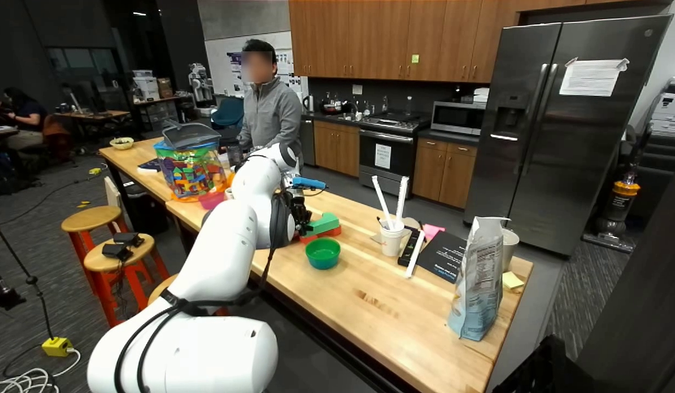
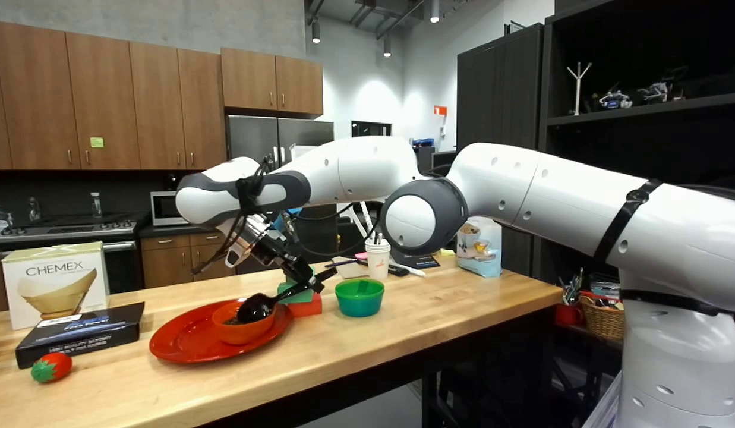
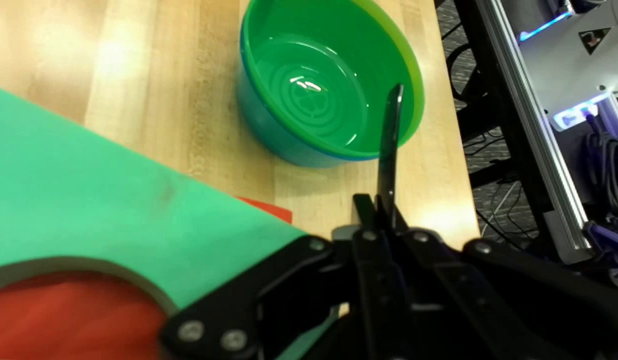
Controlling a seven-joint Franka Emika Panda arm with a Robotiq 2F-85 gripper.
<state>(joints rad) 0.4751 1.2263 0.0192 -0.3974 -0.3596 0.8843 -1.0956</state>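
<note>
My gripper (image 2: 319, 282) is shut on the handle of a black spoon (image 2: 257, 307). In the wrist view the handle end of the spoon (image 3: 390, 145) sticks out past the fingertips of the gripper (image 3: 381, 212). The spoon's head is at the orange bowl (image 2: 243, 334), dipping inside its rim; whether it touches the contents cannot be told. That bowl stands on a red plate (image 2: 186, 342). A green bowl (image 3: 309, 95) stands close by, with nothing seen in it. Beside the gripper lie a green block (image 3: 114, 200) and a red block (image 3: 79, 315) under it.
A white cup (image 1: 392, 240) with tall utensils, a black booklet (image 1: 442, 256) and a snack bag (image 1: 477, 284) stand farther along the table. At the opposite end are a Chemex box (image 2: 58, 282), a flat black box (image 2: 79, 334) and a toy strawberry (image 2: 52, 367). A person (image 1: 269, 109) stands behind the table.
</note>
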